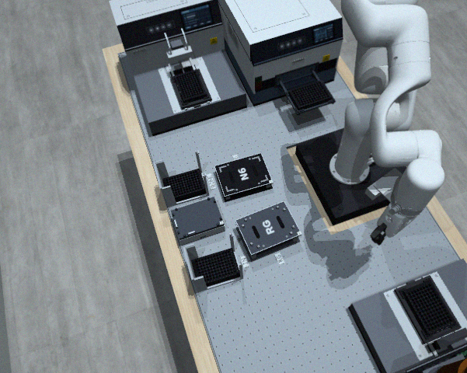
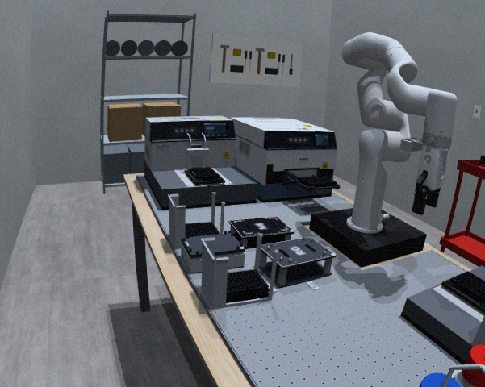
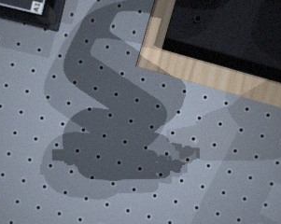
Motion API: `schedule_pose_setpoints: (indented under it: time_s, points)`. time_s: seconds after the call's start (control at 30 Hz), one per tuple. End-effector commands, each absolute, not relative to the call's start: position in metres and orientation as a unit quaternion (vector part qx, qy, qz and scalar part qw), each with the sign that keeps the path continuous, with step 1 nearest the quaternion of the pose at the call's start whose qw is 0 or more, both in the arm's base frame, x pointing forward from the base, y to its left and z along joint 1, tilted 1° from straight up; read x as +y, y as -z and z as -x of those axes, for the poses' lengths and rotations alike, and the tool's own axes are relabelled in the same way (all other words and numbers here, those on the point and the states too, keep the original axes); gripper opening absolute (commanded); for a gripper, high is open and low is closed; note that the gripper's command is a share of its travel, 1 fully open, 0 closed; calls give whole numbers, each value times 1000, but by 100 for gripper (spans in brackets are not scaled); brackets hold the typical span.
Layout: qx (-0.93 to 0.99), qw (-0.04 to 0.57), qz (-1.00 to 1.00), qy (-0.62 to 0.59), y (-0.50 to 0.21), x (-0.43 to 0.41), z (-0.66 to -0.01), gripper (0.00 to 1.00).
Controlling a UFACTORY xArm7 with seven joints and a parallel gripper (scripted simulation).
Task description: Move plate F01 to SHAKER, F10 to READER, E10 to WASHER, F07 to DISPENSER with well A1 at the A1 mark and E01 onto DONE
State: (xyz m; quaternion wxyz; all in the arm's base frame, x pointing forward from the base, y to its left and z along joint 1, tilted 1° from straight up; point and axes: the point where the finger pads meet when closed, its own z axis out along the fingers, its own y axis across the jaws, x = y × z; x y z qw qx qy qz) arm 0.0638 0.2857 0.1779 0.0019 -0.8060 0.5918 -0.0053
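I am holding the xArm's claw (image 1: 378,235) spread wide and gripping nothing, hanging well above the perforated counter (image 1: 289,305) just beside the arm's black pedestal (image 1: 325,193), and as far as I can judge the plate shuffle is barely starting. Dark well plates are sitting on the left bench instrument (image 1: 190,86), on the extended drawer of the instrument beside it (image 1: 308,96), on the instrument at the near right corner (image 1: 426,308), and down inside both stack racks (image 1: 183,184) (image 1: 215,266); the grey station between the racks (image 1: 196,218) is lying bare, as are the N6 nest (image 1: 244,175) and the RG nest (image 1: 269,229). I am not able to read the station names or plate labels, so I am treating all five moves as still ahead. The wrist view is showing dotted deck, the arm's shadow, the wood-edged corner of the pedestal and a corner of a dark labelled item. Around the counter, a grey room is showing a shelf rack (image 2: 105,104) with cardboard boxes (image 2: 124,120), a tool board (image 2: 255,59) and a red cart (image 2: 463,208).
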Motion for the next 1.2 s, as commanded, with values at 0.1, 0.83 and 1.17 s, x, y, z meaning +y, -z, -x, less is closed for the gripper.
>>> schedule_pose_setpoints:
  time_s: [0.1, 0.83, 1.17]
  points:
    - [595, 4, 803, 6, -179, 296, -44, 100]
    - [632, 4, 775, 5, -178, 344, -16, 100]
    - [662, 5, 749, 5, -178, 369, -13, 100]
